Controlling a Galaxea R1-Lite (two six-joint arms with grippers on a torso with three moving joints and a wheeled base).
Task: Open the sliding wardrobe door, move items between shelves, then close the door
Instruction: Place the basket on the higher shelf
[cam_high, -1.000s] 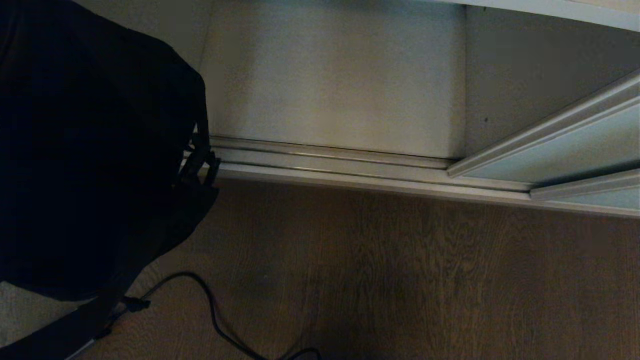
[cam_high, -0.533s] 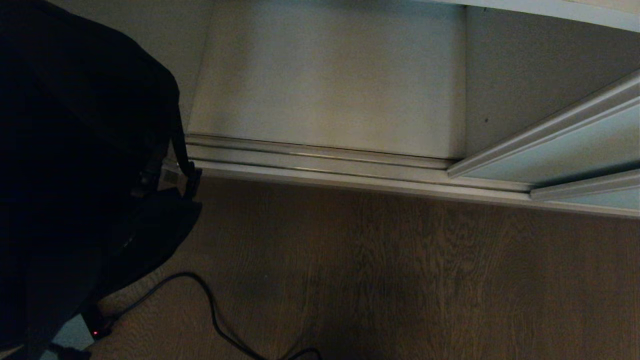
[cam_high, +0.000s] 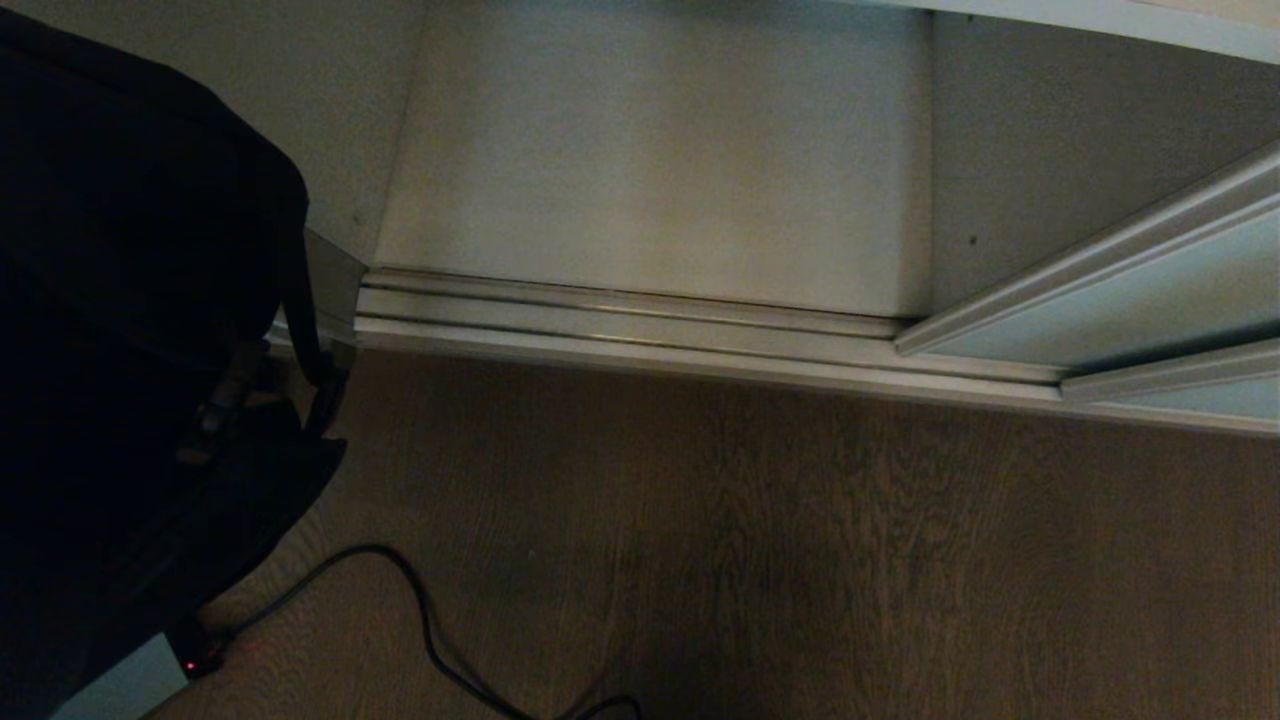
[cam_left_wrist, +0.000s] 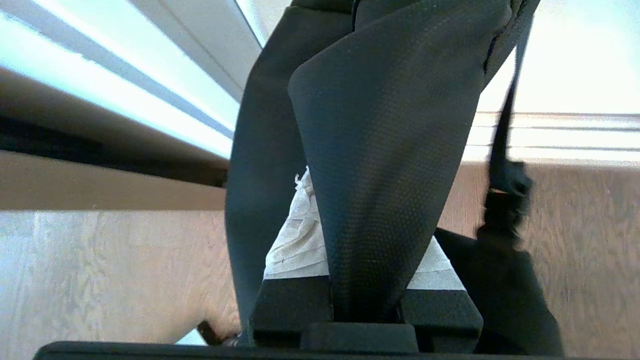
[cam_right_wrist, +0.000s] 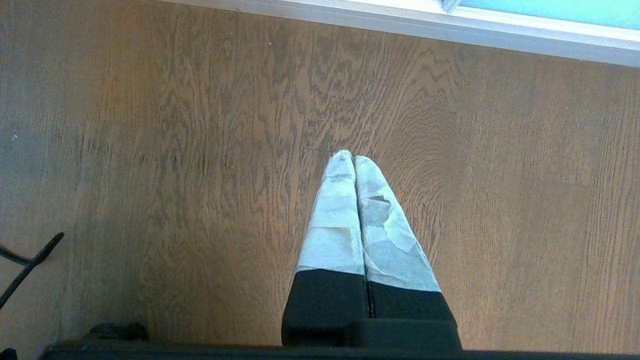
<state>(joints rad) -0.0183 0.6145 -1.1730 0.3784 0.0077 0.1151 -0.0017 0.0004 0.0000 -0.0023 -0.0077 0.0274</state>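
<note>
Left gripper (cam_left_wrist: 350, 250): we clamp the strap (cam_left_wrist: 380, 150) between our taped fingers.
Bag (cam_high: 130, 350): hangs below our left gripper, above the floor (cam_high: 800, 550).
Right gripper (cam_right_wrist: 354, 165): fingers pressed together, empty.
Door (cam_high: 1130, 300): away on our right.

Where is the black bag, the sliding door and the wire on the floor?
black bag (cam_high: 130, 330): head view, its main body.
sliding door (cam_high: 1150, 300): head view, frosted glass panel.
wire (cam_high: 425, 620): head view, middle of its curve.

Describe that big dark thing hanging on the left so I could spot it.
Start at the open white wardrobe above the wooden floor. At its left hangs a soft black fabric bag, its wide strap clamped in the left end effector. Nothing else here is black cloth.
</note>
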